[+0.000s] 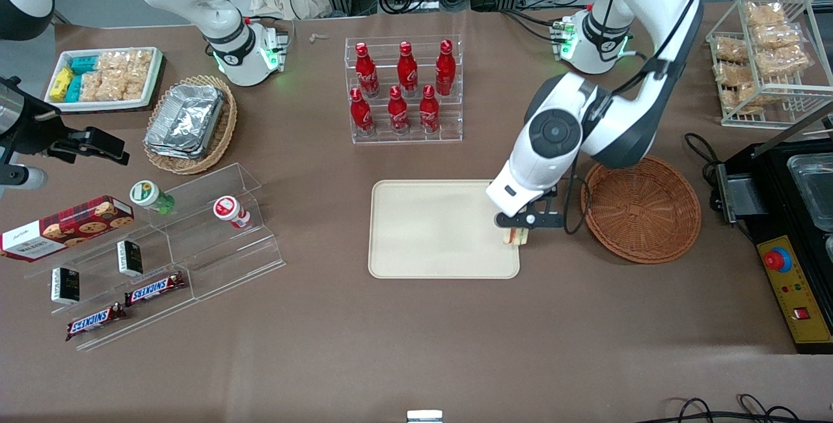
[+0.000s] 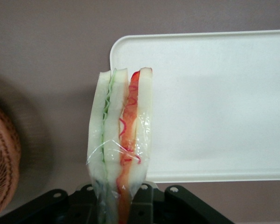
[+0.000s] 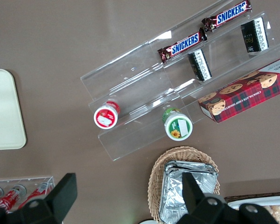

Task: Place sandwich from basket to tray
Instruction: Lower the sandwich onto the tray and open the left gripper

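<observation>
1. The gripper is closed on the sandwich, pinching the wrapped wedge at one end; it hangs over the tray's edge nearest the basket.
2. In the wrist view, the sandwich stands out from the fingers, its film wrap creased at the grip, with green filling in one layer and orange-red in the other.
3. Handling, judged: light, soft, easily crushed. The film looks slippery, so hold across the flat bread faces with modest pressure.
4. The tray lies under the load; clock-wise from tray centre, the sandwich sits at about three o'clock.
5. The basket stands at three o'clock of the tray, close beside it, holding nothing visible.
</observation>
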`<state>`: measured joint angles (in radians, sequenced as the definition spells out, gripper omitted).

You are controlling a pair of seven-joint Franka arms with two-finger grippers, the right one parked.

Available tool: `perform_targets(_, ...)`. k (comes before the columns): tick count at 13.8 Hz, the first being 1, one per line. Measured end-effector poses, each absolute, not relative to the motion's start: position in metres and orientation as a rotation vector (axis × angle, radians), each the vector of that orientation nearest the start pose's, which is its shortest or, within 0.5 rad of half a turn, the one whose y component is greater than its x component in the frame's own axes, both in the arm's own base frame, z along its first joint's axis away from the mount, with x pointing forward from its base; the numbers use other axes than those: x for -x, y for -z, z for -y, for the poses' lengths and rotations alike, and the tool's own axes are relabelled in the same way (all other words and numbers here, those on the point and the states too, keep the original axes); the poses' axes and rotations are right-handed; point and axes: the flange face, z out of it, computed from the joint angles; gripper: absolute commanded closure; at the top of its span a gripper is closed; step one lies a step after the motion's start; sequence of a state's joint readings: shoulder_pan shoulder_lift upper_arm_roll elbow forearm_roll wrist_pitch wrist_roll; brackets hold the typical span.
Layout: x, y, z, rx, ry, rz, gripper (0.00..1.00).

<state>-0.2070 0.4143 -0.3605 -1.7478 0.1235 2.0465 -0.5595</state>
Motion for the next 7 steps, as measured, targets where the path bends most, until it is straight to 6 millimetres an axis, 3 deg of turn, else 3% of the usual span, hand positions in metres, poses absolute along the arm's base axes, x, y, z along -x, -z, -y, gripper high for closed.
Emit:
perform_targets(5, -0.561, -0.254, 0.326, 3.109, -0.235, -0.107, 1.0)
perform_targets(7, -0.558, -0.232, 0.329, 3.101, -0.256, -0.126, 1.0)
